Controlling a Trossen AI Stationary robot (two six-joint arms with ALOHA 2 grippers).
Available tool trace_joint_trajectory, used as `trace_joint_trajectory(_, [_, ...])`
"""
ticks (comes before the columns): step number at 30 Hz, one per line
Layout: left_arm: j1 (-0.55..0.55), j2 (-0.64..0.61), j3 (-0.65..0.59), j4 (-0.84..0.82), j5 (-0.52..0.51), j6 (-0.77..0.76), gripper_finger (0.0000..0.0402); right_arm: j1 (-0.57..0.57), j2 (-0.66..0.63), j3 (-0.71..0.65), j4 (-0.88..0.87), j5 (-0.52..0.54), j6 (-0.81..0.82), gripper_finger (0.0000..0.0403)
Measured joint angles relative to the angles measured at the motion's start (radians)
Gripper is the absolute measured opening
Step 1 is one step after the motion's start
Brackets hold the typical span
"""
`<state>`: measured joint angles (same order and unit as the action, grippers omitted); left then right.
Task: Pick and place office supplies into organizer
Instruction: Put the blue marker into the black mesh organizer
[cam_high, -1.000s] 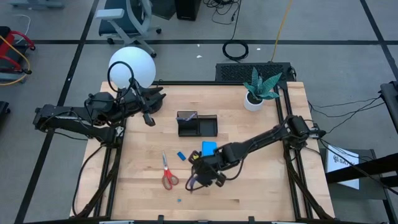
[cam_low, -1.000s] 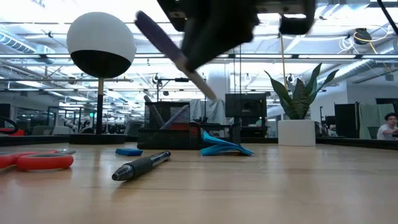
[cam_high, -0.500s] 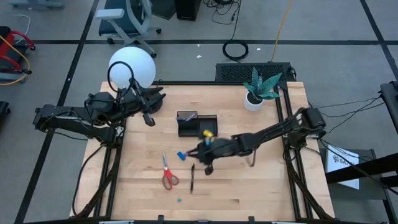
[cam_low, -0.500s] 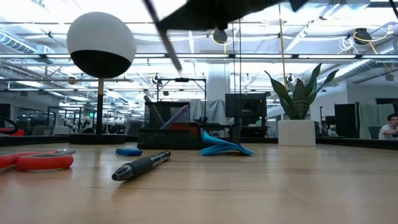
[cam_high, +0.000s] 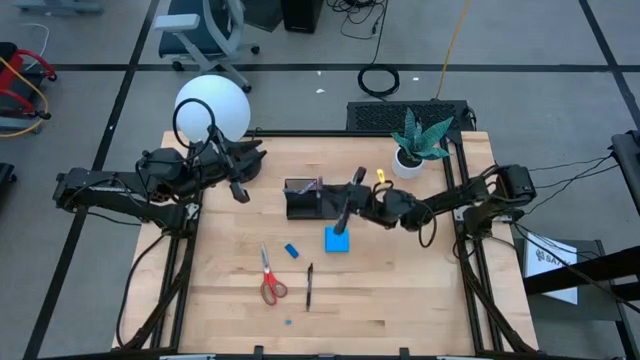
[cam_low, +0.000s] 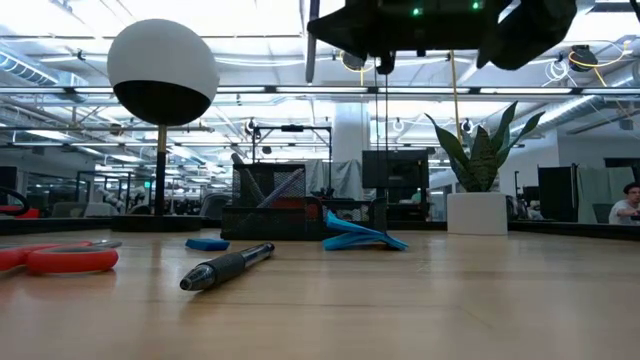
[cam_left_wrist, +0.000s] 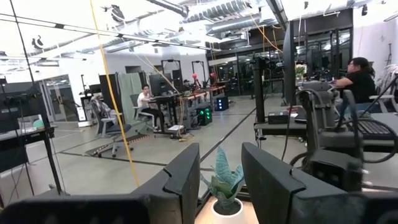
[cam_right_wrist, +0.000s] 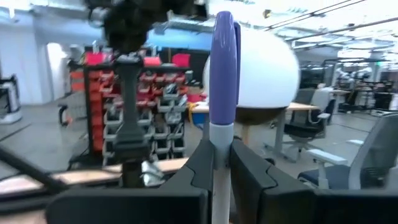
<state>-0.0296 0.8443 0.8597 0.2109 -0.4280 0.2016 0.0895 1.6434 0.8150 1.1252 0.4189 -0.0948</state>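
A pale wooden desk (cam_high: 400, 290) stands on a grey floor. From above, the right claw (cam_high: 348, 207) hangs by the organizer (cam_high: 317, 200), the left claw (cam_high: 238, 186) idles apart; scissors (cam_high: 268, 280), note pad (cam_high: 336, 239), eraser (cam_high: 291, 250) and black pen (cam_high: 309, 285) remain out. At desk level, that black pen lies nearest. The left wrist view shows parted, empty fingers. The right wrist view shows fingers clamped on a purple pen (cam_right_wrist: 222, 74).

No legible text, label, brand, number or sign in any view except large letters on the white box at the right (checked on tabletop items, both arms, and room background)
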Motion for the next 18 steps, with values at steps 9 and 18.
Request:
trace_joint_trajectory(9, [0.0, 0.0, 0.0, 0.0, 0.0, 0.0, 0.0127, -0.081, 0.001, 0.0, 0.01, -0.075, 0.01, 0.0022])
trace_joint_trajectory(18, [0.0, 0.0, 0.0, 0.0, 0.0, 0.0, 0.0127, -0.17, 0.034, 0.0, -0.032, -0.156, 0.051, 0.0022])
